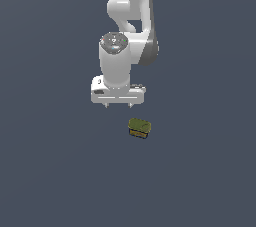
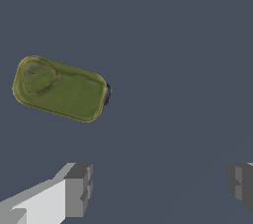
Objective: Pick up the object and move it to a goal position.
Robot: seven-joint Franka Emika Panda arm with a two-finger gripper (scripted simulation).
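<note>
Pre-grasp: white claw spread wide, empty, hanging above flat dark grey-blue counter.
Small olive-green boxy can with yellow-orange and dark blue band lying on counter, apart from claw, outside finger gap, no counter edge visible. Straight descent likely to miss or clip can, tipping or pushing it.

Olive can on grey floor

plain dark blue-grey floor, flat, unmarked

A bare simulated scene: a flat, featureless slate-blue ground fills both views, with no furnishings.
</note>
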